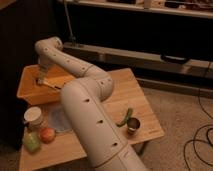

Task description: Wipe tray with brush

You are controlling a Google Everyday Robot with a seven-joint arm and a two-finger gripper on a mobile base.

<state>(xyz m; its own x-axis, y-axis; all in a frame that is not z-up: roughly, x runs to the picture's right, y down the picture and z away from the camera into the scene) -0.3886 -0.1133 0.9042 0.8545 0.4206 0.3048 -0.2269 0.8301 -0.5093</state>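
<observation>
The yellow-orange tray [27, 92] sits at the far left of the wooden table. My arm arches over from the front, and the gripper [42, 77] hangs down inside the tray near its back left part. A slim whitish streak, which looks like the brush [51, 84] handle, lies on the tray floor just right of the gripper. The bristle head cannot be made out, nor whether the gripper touches the brush.
In front of the tray stand a white cup [33, 116], a green fruit [31, 142], an orange fruit [47, 134] and a pale cloth [61, 120]. A green vegetable [125, 117] and a metal cup [133, 125] lie at the table's right. Dark shelving stands behind, with cables on the floor.
</observation>
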